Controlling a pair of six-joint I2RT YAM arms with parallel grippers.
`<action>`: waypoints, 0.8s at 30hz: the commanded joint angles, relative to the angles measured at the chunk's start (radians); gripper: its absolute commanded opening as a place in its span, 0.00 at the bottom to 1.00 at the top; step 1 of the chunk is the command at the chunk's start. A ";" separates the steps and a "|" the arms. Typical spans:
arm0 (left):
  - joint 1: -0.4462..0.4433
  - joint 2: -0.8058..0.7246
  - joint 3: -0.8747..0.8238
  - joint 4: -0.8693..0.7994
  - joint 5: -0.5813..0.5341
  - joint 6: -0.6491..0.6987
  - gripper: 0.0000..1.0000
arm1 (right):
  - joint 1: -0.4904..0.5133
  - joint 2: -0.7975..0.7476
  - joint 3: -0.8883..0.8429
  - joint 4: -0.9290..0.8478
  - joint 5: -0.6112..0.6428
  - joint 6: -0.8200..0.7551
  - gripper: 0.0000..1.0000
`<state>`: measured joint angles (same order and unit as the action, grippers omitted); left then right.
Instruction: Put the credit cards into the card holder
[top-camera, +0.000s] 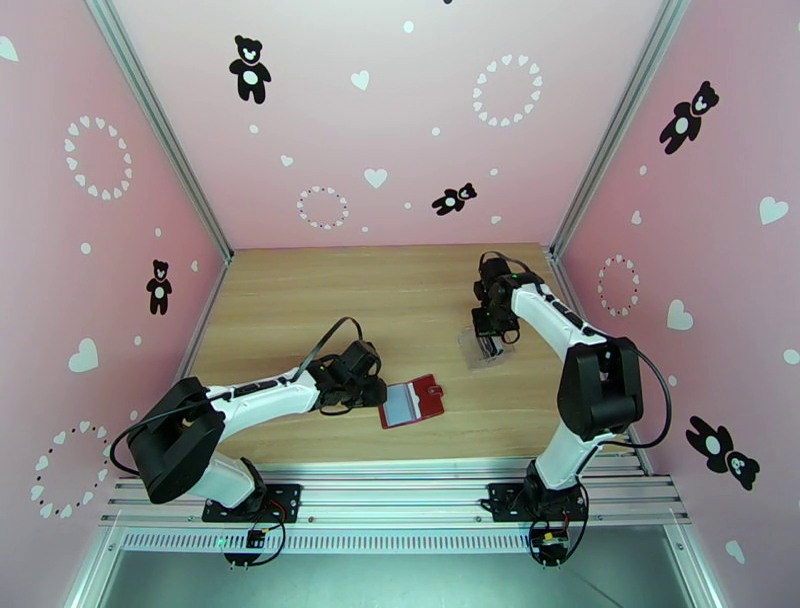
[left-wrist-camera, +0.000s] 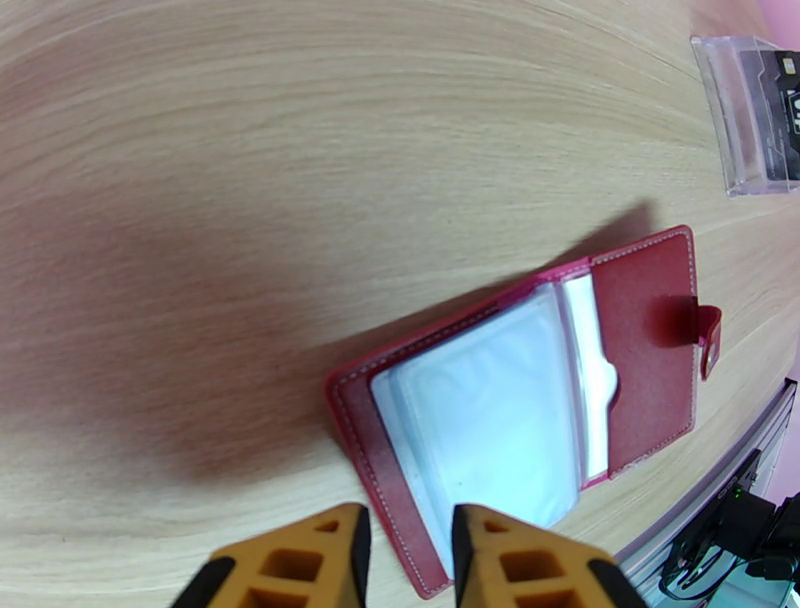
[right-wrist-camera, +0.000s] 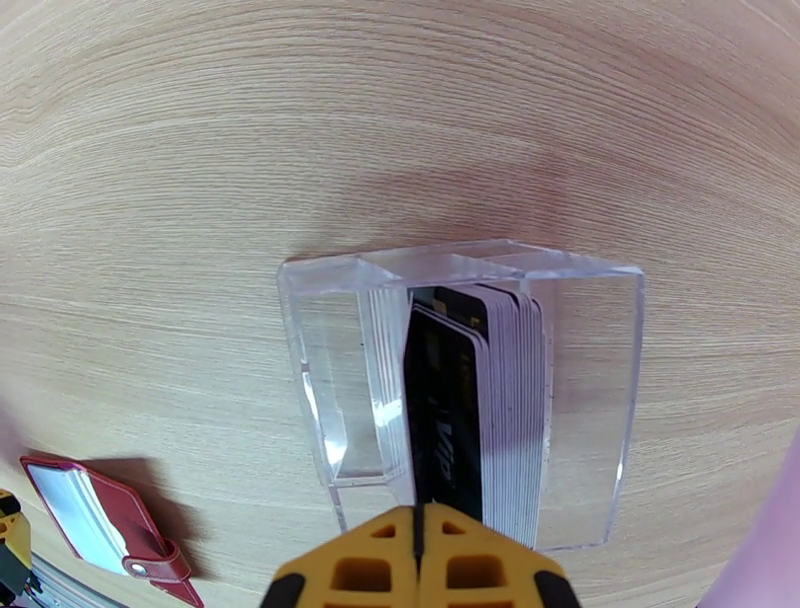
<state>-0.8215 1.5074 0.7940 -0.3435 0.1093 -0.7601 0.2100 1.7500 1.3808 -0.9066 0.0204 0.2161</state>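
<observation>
Top: nothing filed yet, card holder (top-camera: 413, 402) lies open by left claw (top-camera: 372, 390), right claw (top-camera: 490, 345) down in clear box (top-camera: 468, 352); left wrist: pockets (left-wrist-camera: 490, 400) look empty, claw narrowly parted at holder's edge, grip unclear; right wrist: claw pinched on dark card (right-wrist-camera: 445, 420), other cards (right-wrist-camera: 515, 400) edge-on, faces hidden.

Bright, even overhead light; soft shadows on the table (top-camera: 400, 290) (wrist views bow and blur at edges).

The card holder (top-camera: 413, 402) is coloured dark red; the surface (top-camera: 400, 295) is grained in light wood; the walls (top-camera: 330, 120) are patterned pink with black bears.
</observation>
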 joint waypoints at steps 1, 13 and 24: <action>-0.010 0.009 -0.006 0.009 0.004 -0.002 0.29 | 0.007 0.047 0.009 -0.012 -0.053 -0.017 0.15; -0.010 0.005 -0.006 0.003 0.003 0.003 0.29 | 0.013 0.070 0.023 -0.014 -0.028 -0.025 0.10; -0.010 -0.072 -0.001 -0.030 -0.040 0.003 0.28 | 0.025 -0.231 0.001 -0.016 -0.033 0.029 0.00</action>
<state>-0.8215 1.4963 0.7937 -0.3565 0.0986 -0.7597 0.2317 1.6047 1.3895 -0.9230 0.0292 0.2146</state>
